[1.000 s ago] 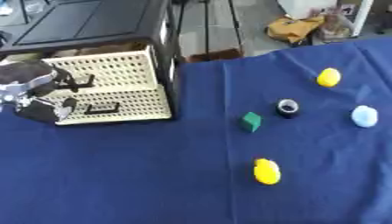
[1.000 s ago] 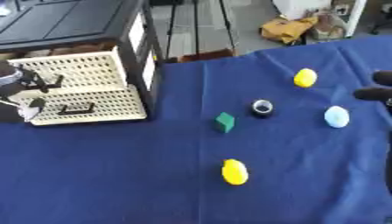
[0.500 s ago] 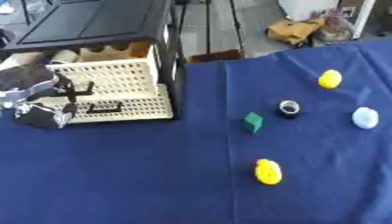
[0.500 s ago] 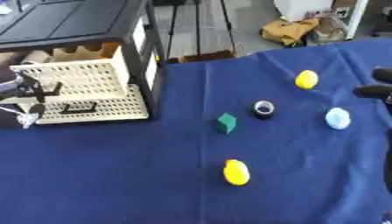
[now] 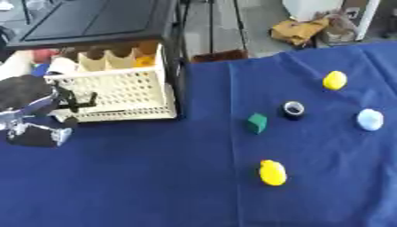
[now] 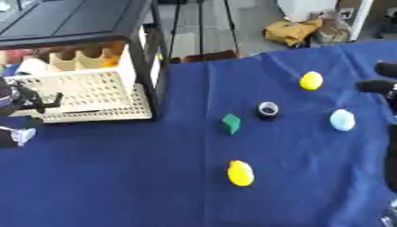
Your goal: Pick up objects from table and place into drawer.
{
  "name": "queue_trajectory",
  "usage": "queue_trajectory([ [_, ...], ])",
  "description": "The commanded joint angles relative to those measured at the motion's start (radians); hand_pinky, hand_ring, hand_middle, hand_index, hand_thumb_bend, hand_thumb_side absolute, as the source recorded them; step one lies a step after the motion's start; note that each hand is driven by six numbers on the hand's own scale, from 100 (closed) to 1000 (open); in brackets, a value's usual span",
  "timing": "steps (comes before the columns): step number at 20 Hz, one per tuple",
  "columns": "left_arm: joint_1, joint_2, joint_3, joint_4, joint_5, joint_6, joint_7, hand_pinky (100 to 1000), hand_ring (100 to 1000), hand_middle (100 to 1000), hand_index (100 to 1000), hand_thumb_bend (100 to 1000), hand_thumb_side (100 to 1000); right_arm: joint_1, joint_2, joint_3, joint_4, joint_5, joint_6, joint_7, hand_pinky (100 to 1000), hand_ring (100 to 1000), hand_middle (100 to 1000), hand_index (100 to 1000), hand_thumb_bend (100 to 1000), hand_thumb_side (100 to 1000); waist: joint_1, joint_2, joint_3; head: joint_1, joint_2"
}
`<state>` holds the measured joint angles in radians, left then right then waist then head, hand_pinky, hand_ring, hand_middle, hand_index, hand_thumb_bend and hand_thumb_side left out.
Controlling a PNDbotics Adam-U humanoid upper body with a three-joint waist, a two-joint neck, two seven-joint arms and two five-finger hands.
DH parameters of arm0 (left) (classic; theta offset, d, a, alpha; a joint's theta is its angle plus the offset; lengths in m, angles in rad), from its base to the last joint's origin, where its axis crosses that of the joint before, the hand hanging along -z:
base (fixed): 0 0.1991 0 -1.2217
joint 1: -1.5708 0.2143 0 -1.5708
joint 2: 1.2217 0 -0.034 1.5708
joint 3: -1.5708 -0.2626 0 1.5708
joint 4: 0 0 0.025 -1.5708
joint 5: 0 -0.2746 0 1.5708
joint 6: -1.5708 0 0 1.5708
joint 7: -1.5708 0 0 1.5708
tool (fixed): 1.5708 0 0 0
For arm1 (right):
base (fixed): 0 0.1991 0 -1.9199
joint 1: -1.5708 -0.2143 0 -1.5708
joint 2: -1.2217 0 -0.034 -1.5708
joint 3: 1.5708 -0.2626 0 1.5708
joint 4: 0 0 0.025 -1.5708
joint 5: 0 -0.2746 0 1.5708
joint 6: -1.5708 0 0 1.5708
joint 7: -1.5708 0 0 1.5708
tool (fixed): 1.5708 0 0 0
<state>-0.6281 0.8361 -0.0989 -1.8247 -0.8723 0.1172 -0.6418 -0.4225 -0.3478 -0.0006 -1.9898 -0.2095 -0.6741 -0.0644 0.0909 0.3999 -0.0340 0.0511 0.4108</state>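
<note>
The left hand (image 5: pixel 31 111) blocks the drawer (image 5: pixel 116 91) front; bare cloth (image 5: pixel 139 177) lies below.

I am seeing my left hand (image 6: pixel 17 116) at the handle of the cream drawer (image 6: pixel 89 95), while a green block (image 6: pixel 230 123) is lying on the blue table (image 6: pixel 139 177).

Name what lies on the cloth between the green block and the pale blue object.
The black ring lies between the green block and the pale blue object, nearer the block. The left eye view shows it best.
</note>
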Motion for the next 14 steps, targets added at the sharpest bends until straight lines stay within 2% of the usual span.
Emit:
queue_trajectory([
  [1,0.008,0.023,0.019,-0.066,-0.014,0.011,0.003,100,100,188,657,100,246,-0.01,-0.019,-0.009,-0.01,-0.01,-0.002,-0.003,660,760,698,797,100,868,-0.004,-0.029,0.005,-0.005,0.001],
  [7,0.037,0.025,0.022,-0.097,-0.054,0.028,0.007,100,100,187,667,100,246,-0.012,-0.017,-0.009,-0.01,-0.011,-0.001,-0.002,662,761,697,797,100,869,-0.007,-0.026,0.01,-0.008,-0.002],
  [8,0.037,0.024,0.022,-0.099,-0.053,0.029,0.005,100,100,187,710,100,246,-0.012,-0.017,-0.009,-0.01,-0.011,-0.001,-0.001,663,762,697,797,100,869,-0.007,-0.025,0.01,-0.008,-0.003],
  [10,0.037,0.02,0.02,-0.101,-0.04,0.028,-0.002,100,100,186,880,100,245,-0.012,-0.015,-0.009,-0.01,-0.011,0.0,0.0,664,762,697,797,100,869,-0.007,-0.024,0.01,-0.009,-0.004],
  [14,0.032,0.014,0.019,-0.113,0.032,0.02,-0.036,100,100,185,948,100,245,-0.011,-0.014,-0.01,-0.01,-0.009,0.0,-0.003,664,763,696,796,100,869,-0.009,-0.022,0.009,-0.007,-0.004],
])
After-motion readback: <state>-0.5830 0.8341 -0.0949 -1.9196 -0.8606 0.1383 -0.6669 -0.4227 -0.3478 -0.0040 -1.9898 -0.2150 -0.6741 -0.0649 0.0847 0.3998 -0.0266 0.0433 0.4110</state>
